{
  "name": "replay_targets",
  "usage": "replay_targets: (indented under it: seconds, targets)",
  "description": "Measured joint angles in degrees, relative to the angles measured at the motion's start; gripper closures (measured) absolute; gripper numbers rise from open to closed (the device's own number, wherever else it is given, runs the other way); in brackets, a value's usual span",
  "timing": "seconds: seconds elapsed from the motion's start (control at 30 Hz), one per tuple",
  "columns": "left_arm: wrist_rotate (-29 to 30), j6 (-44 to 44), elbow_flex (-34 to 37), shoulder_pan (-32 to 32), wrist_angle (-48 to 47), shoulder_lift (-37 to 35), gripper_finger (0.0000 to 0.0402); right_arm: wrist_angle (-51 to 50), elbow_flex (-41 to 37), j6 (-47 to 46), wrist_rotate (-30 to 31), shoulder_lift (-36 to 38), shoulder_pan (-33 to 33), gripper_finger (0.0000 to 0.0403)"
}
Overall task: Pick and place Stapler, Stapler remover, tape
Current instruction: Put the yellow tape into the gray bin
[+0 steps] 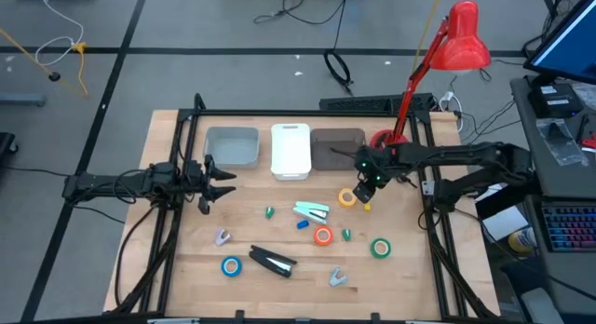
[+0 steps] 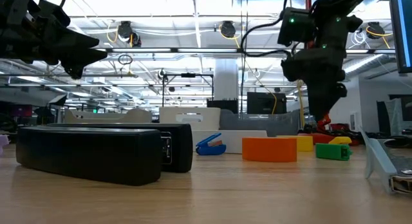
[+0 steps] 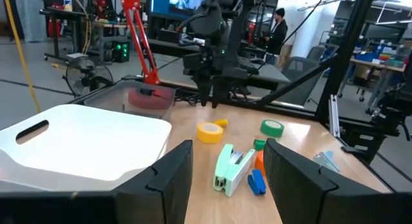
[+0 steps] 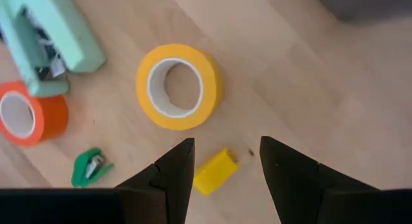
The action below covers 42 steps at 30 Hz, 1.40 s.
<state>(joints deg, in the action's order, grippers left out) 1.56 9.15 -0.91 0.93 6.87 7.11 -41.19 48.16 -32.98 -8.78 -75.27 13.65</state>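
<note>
Two black jointed arms; dark wedge-shaped fingers (image 4: 175, 169); green indicator light.

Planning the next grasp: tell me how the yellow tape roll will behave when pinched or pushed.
The yellow tape roll lies flat on its face, so it probably slides rather than rolls. It looks like a light, stiff ring with a pale core. A small yellow bit beside it might get nudged.

Black stapler (image 2: 106, 153) close up, orange tape (image 2: 269, 149), yellow tape (image 2: 300, 143) beyond

The bench (image 1: 279, 282) is pale, matt wood with fine grain. The yellow tape (image 4: 179, 86) looks smooth and slightly glossy; the mint stapler (image 4: 48, 47) is smooth plastic.
</note>
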Motion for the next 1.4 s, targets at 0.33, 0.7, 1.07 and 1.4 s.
replay_targets:
  seconds: [0.33, 0.7, 1.07, 1.4]
  targets:
    - [0.0, 0.0, 0.0, 0.0, -0.2, 0.0, 0.0213, 3.6, 0.0, -5.6, 2.7, -0.6, 0.2, 0.0234]
    - [0.0, 0.1, 0.0, 0.0, -0.3, 0.0, 0.0213, 7.9, -0.2, -8.0, 3.0, -0.6, -1.3, 0.0234]
    - [0.0, 0.1, 0.0, 0.0, -1.2, 0.0, 0.0213, 15.0, -5.9, -9.9, 3.3, -0.6, -2.9, 0.0234]
    - [0.0, 0.1, 0.0, 0.0, -1.1, 0.0, 0.0213, 17.4, -5.9, -9.2, 5.7, -0.6, -3.0, 0.0234]
